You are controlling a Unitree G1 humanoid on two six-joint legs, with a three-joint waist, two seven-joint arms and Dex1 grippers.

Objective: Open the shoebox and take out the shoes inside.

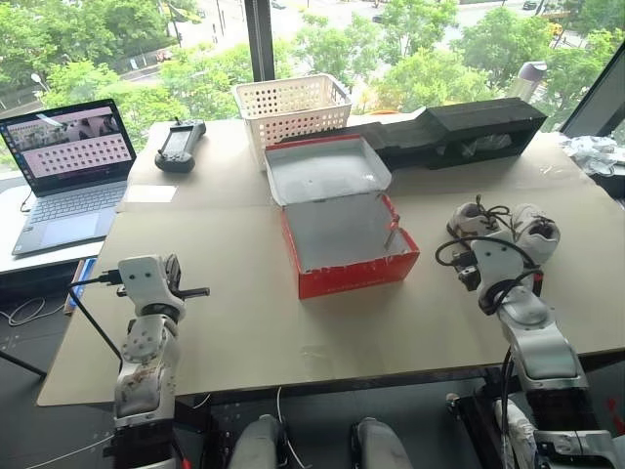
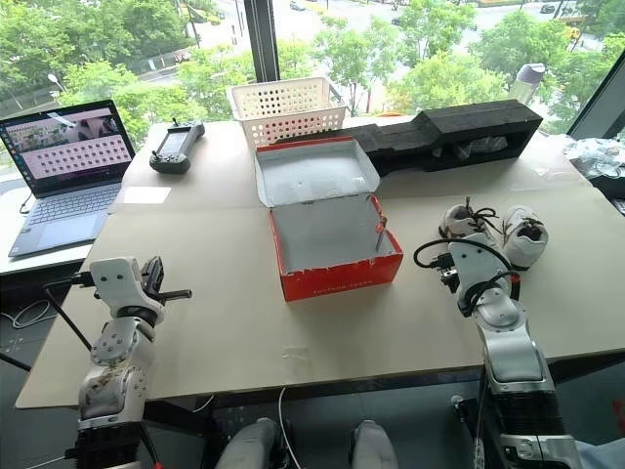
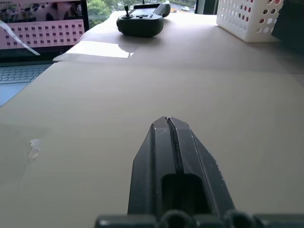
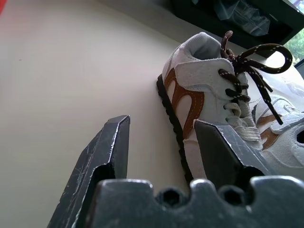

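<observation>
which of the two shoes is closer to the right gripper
The shoe nearer the shoebox: it sits right beside the open right gripper, while the other shoe lies beyond it, farther from the box.

left tool (image 3: pixel 168 124) level with fingers pressed together, right tool (image 4: pixel 161 137) level, fingers apart

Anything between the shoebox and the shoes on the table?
Nothing: in the left eye view only bare tabletop separates the open shoebox from the shoes to its right.
</observation>
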